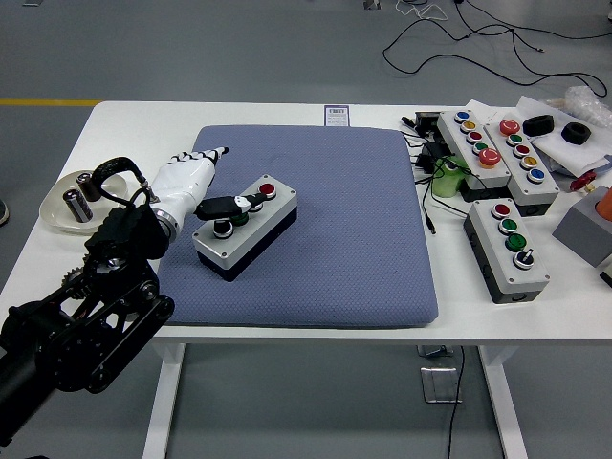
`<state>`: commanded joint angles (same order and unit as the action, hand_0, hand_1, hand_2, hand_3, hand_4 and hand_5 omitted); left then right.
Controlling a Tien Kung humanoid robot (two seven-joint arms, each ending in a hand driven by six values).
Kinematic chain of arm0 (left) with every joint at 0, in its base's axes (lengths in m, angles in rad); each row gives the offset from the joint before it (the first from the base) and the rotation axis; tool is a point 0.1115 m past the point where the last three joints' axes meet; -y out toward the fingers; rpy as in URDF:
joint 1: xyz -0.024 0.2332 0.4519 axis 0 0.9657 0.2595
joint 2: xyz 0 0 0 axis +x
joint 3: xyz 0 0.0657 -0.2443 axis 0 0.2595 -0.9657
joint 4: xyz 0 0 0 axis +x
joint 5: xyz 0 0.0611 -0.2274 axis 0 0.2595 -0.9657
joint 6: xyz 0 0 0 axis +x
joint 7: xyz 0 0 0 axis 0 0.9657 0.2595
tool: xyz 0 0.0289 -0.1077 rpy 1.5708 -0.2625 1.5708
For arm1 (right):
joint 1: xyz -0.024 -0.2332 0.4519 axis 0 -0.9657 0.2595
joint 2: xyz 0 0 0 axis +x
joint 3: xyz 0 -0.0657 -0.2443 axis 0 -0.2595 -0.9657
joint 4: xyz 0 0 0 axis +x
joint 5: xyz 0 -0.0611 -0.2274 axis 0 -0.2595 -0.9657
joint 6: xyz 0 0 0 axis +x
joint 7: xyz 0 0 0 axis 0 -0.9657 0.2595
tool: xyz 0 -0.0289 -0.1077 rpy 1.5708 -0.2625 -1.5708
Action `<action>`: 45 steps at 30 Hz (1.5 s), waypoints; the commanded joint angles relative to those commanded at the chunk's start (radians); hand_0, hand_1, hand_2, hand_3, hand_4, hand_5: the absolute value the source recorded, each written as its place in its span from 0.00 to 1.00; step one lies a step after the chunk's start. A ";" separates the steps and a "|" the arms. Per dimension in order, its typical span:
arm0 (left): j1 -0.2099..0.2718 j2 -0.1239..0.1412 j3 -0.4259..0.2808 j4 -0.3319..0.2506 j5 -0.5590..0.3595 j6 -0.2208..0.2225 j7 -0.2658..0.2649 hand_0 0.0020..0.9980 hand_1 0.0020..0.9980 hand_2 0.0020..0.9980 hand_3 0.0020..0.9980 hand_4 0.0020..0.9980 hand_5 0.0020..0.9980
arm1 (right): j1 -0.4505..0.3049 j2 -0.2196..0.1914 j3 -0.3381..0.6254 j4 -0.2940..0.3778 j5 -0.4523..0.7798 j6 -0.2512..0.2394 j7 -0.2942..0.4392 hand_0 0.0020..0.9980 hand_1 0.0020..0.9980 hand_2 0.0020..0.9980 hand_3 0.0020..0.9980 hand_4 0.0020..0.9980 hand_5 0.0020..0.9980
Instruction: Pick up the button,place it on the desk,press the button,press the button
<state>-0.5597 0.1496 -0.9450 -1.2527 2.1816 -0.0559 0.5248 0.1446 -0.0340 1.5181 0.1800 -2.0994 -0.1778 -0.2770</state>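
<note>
White table (pixel 316 320), dish (pixel 59 212) holding batteries (pixel 75 204)

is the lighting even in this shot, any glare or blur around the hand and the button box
Head view: lighting is soft and even, with only faint shadows beside the button box on the blue mat; no strong glare, though the white table looks bright; the left robot hand and the buttons are sharp, no motion blur; the table edges bow slightly, a mild wide-lens distortion.
</note>
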 joint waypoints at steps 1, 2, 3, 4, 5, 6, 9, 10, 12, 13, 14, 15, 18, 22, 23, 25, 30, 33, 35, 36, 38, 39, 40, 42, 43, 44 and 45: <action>-0.001 -0.002 0.006 0.005 -0.005 -0.004 0.005 1.00 1.00 1.00 1.00 1.00 0.91 | 0.000 0.000 -0.001 0.000 0.001 0.000 0.000 0.67 0.65 0.69 0.63 0.31 0.18; -0.002 -0.002 0.008 0.006 -0.006 -0.005 0.007 1.00 1.00 1.00 1.00 1.00 0.91 | 0.000 0.000 -0.001 0.000 0.001 0.000 0.000 0.67 0.65 0.69 0.63 0.31 0.18; -0.004 -0.004 0.014 0.012 -0.012 -0.009 0.013 1.00 1.00 1.00 1.00 1.00 0.91 | 0.000 0.000 -0.001 0.000 0.002 0.000 0.000 0.67 0.65 0.69 0.63 0.31 0.18; -0.006 -0.006 0.019 0.017 -0.014 -0.013 0.019 1.00 1.00 1.00 1.00 1.00 0.91 | -0.001 0.000 -0.002 0.000 0.002 0.000 0.001 0.67 0.65 0.69 0.63 0.31 0.18; -0.008 -0.007 0.024 0.023 -0.016 -0.015 0.025 1.00 1.00 1.00 1.00 1.00 0.91 | -0.001 -0.001 -0.002 0.000 0.003 0.000 0.001 0.67 0.65 0.69 0.63 0.31 0.18; -0.011 -0.010 0.031 0.032 -0.017 -0.018 0.032 1.00 1.00 1.00 1.00 1.00 0.91 | -0.001 -0.001 -0.003 0.000 0.003 0.000 0.001 0.67 0.65 0.69 0.63 0.31 0.18; -0.019 -0.016 0.045 0.057 -0.012 -0.020 0.053 1.00 1.00 1.00 1.00 1.00 0.91 | -0.001 -0.001 -0.003 0.000 0.004 0.000 0.001 0.67 0.65 0.69 0.63 0.31 0.18; -0.021 -0.018 0.048 0.062 -0.010 -0.021 0.059 1.00 1.00 1.00 1.00 1.00 0.91 | -0.001 -0.001 -0.003 0.000 0.003 0.000 0.001 0.67 0.65 0.69 0.63 0.31 0.18; -0.026 -0.023 0.055 0.076 -0.006 -0.024 0.076 1.00 1.00 1.00 1.00 1.00 0.84 | -0.001 -0.001 -0.003 0.000 0.003 0.000 0.001 0.67 0.65 0.69 0.63 0.31 0.18; -0.028 -0.024 0.057 0.080 -0.002 -0.029 0.081 1.00 1.00 1.00 1.00 1.00 0.84 | -0.001 -0.001 -0.003 0.000 0.004 0.000 0.000 0.67 0.65 0.69 0.63 0.31 0.18; -0.029 -0.025 0.059 0.082 0.003 -0.037 0.081 1.00 1.00 1.00 1.00 1.00 0.84 | -0.001 -0.001 -0.003 0.000 0.003 0.000 0.000 0.67 0.65 0.69 0.63 0.31 0.18; -0.031 -0.026 0.062 0.084 0.004 -0.045 0.083 1.00 1.00 1.00 1.00 1.00 0.84 | -0.001 -0.001 -0.002 0.000 0.004 0.000 0.000 0.67 0.65 0.69 0.63 0.31 0.18; -0.035 -0.026 0.069 0.085 0.004 -0.054 0.085 0.96 1.00 1.00 0.97 1.00 0.73 | -0.001 -0.001 -0.001 0.000 0.003 0.000 0.000 0.67 0.65 0.69 0.63 0.31 0.18; -0.033 -0.028 0.077 0.072 -0.018 -0.042 0.090 0.96 1.00 1.00 0.97 1.00 0.73 | -0.002 -0.001 0.003 0.000 -0.001 0.000 -0.001 0.67 0.65 0.69 0.63 0.31 0.18; -0.032 -0.028 0.078 0.067 -0.027 -0.038 0.092 0.94 1.00 1.00 0.95 1.00 0.78 | -0.002 -0.001 0.003 0.000 -0.001 0.001 -0.001 0.67 0.65 0.69 0.63 0.31 0.18; -0.032 -0.029 0.080 0.064 -0.039 -0.033 0.095 0.94 1.00 1.00 0.95 1.00 0.78 | -0.002 -0.002 0.003 0.000 -0.002 0.001 -0.001 0.67 0.65 0.69 0.63 0.31 0.18; -0.037 -0.031 0.096 0.084 -0.052 -0.058 0.113 0.93 1.00 1.00 0.94 1.00 0.79 | -0.004 -0.002 0.006 0.000 -0.006 0.002 -0.002 0.67 0.65 0.69 0.63 0.31 0.18; -0.037 -0.031 0.108 0.091 -0.056 -0.063 0.121 0.93 1.00 1.00 0.94 1.00 0.79 | -0.005 -0.002 0.007 0.000 -0.008 0.002 -0.003 0.67 0.65 0.69 0.63 0.31 0.18; -0.038 -0.032 0.112 0.092 -0.050 -0.056 0.121 0.84 0.94 0.97 0.85 1.00 0.72 | -0.007 -0.003 0.007 0.000 -0.009 0.002 -0.003 0.67 0.64 0.69 0.63 0.31 0.18; -0.038 -0.033 0.113 0.092 -0.047 -0.050 0.121 0.84 0.94 0.97 0.85 1.00 0.72 | -0.007 -0.003 0.008 0.000 -0.010 0.002 -0.003 0.67 0.64 0.69 0.63 0.31 0.18; -0.042 -0.034 0.117 0.095 -0.031 -0.024 0.121 0.84 0.94 0.97 0.85 1.00 0.72 | -0.007 -0.003 0.010 0.000 -0.013 0.002 -0.003 0.67 0.64 0.69 0.63 0.31 0.18; -0.044 -0.034 0.117 0.096 -0.018 -0.015 0.121 0.84 0.94 0.97 0.85 1.00 0.72 | -0.007 -0.003 0.010 0.000 -0.013 0.002 -0.003 0.67 0.64 0.69 0.63 0.31 0.18; -0.045 -0.033 0.115 0.099 -0.008 -0.013 0.121 0.84 0.94 0.97 0.85 1.00 0.72 | -0.008 -0.003 0.010 0.000 -0.012 0.002 -0.003 0.67 0.64 0.69 0.63 0.31 0.18; -0.047 -0.031 0.113 0.104 0.002 -0.014 0.121 0.39 0.51 0.50 0.54 0.72 0.29 | -0.008 -0.003 0.008 0.000 -0.009 0.002 -0.003 0.67 0.64 0.69 0.63 0.31 0.18; -0.047 -0.028 0.114 0.107 0.015 -0.017 0.119 0.39 0.51 0.50 0.54 0.72 0.29 | -0.008 -0.003 0.005 0.000 -0.007 0.002 -0.003 0.67 0.64 0.69 0.63 0.31 0.18; -0.047 -0.027 0.115 0.108 0.025 -0.019 0.109 0.39 0.51 0.50 0.54 0.72 0.29 | -0.008 -0.002 0.003 0.000 -0.005 0.002 -0.003 0.67 0.64 0.69 0.63 0.31 0.18; -0.046 -0.025 0.115 0.110 0.031 -0.020 0.097 0.39 0.51 0.50 0.54 0.72 0.29 | -0.008 -0.002 0.001 0.000 -0.001 0.002 -0.003 0.67 0.64 0.69 0.63 0.31 0.18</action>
<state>-0.6057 0.1242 -0.8296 -1.1427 2.2124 -0.0759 0.6215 0.1370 -0.0361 1.5195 0.1800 -2.1008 -0.1763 -0.2795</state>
